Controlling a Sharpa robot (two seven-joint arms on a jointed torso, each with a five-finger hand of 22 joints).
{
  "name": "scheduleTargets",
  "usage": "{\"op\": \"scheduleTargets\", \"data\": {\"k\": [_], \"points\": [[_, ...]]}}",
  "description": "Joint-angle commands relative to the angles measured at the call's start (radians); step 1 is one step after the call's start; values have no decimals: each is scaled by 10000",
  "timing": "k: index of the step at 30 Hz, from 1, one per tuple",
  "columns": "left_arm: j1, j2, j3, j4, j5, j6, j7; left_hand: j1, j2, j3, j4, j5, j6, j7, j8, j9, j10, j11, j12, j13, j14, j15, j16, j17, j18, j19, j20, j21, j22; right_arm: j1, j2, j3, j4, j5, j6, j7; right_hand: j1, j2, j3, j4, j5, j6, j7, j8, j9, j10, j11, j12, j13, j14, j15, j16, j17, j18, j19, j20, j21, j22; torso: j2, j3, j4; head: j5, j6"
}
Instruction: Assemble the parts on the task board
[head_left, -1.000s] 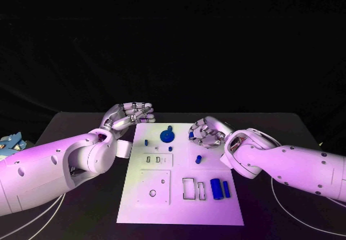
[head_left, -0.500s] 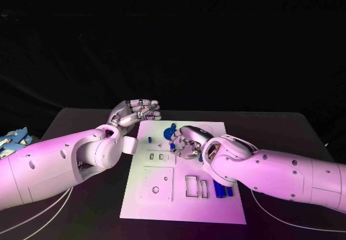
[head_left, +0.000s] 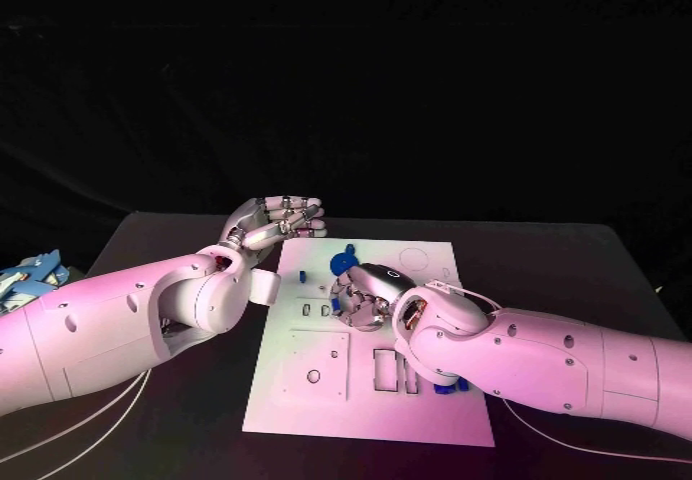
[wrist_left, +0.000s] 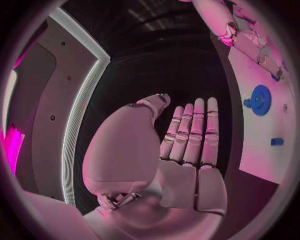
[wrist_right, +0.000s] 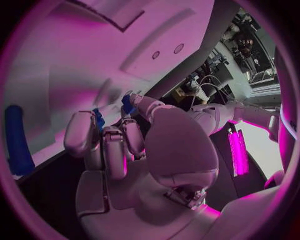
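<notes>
Black tabletop (head_left: 577, 270) under a dark backdrop forms the work surface, and we find the white task board (head_left: 339, 400) lying flat at its middle, long side running away from the robot. We note our left hand (head_left: 271, 224) raised beside the board's far left corner, apart from the plate; the left wrist view shows its fingers (wrist_left: 190, 132) straight, side by side and holding nothing, the palm bare. We note our right hand (head_left: 362, 297) low over the middle of the board, fingers curled inward; the right wrist view shows small blue pieces (wrist_right: 99, 120) between the curled fingertips, so the hand appears to pinch a part, though we cannot tell its shape. On the board's far half, just beyond the right hand, sits a blue gear (head_left: 343, 263); the left wrist view confirms its toothed rim (wrist_left: 259, 100) and a small blue block (wrist_left: 277, 141) near it. A small blue peg (head_left: 302, 275) stands near the board's left edge, beside two small slots (head_left: 313, 311). Nearer the robot we record rectangular recesses (head_left: 385, 371) and, just beside them, blue cylinders (head_left: 451, 385) partly hidden under the right forearm. At the table's left rim lies a pale blue object (head_left: 26, 275), well apart from the board
</notes>
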Motion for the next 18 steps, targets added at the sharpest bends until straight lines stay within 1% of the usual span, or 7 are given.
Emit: {"op": "scheduleTargets", "data": {"k": [1, 3, 6, 12, 15, 18], "points": [[8, 18, 7, 15, 2, 68, 29, -98, 8, -9, -59, -47, -71, 286, -49, -15, -55, 2, -46, 7, -64, -14, -14, 11, 100, -56, -10, -41, -9, -24, 28, -1, -26, -499, 135, -159, -92, -13, 11, -24, 42, 200, -124, 926, 619, 13, -80, -42, 1, 1008, -99, -3, 2493, -116, -44, -30, -31, 12, 5, 5, -15, 41, -29], [8, 19, 7, 16, 2, 70, 28, -98, 8, -9, -59, -47, -71, 286, -49, -15, -55, 2, -46, 7, -64, -14, -14, 11, 100, -56, -10, -41, -9, -29, 38, -1, -43, -515, 163, -169, -92, -13, 11, -24, 42, 200, -124, 926, 619, 13, -80, -42, 1, 1008, -99, -3, 2493, -116, -44, -30, -31, 12, 6, 4, -10, 43, -49], [8, 19, 7, 20, 2, 70, 27, -98, 8, -9, -59, -47, -71, 286, -49, -15, -55, 2, -46, 7, -64, -14, -14, 11, 100, -56, -10, -41, -9, -41, 61, -3, -82, -519, 214, -173, -117, -28, 5, -19, 40, 194, -125, 937, 622, 16, -81, -41, 3, 1006, -102, -6, 2485, -116, -43, -33, -34, 12, 9, 3, 4, 7, -58], [8, 9, 7, 22, 2, 64, 20, -103, 9, -6, -65, -48, -71, 287, -53, -15, -59, 4, -45, 7, -85, -9, -21, 12, 100, -71, -4, -47, -14, -73, 128, -16, -183, -536, 335, -165, -146, -63, -5, -22, 33, 182, -128, 951, 625, 9, -84, -51, -6, 1006, -105, -6, 2483, -111, -51, -37, -54, -6, 4, 8, 1, 55, -94], [9, 6, 7, 22, 2, 60, 16, -103, 9, -6, -65, -48, -71, 287, -53, -15, -59, 4, -45, 7, -85, -9, -21, 12, 100, -71, -4, -47, -14, -83, 168, -34, -241, -546, 389, -155, -155, -70, -8, -21, 32, 178, -127, 953, 625, -1, -84, -62, -18, 1005, -106, -8, 2477, -109, -56, -38, -64, -16, 0, 1, 2, 54, -90], [9, 5, 7, 24, 2, 60, 16, -103, 9, -6, -65, -48, -71, 287, -53, -15, -59, 4, -45, 7, -85, -9, -21, 12, 100, -71, -4, -47, -14, -89, 185, -42, -268, -558, 403, -158, -155, -70, -8, -21, 32, 178, -127, 953, 625, -1, -84, -62, -18, 1005, -106, -8, 2477, -109, -56, -38, -64, -16, 7, 2, 3, 48, -91]]}}
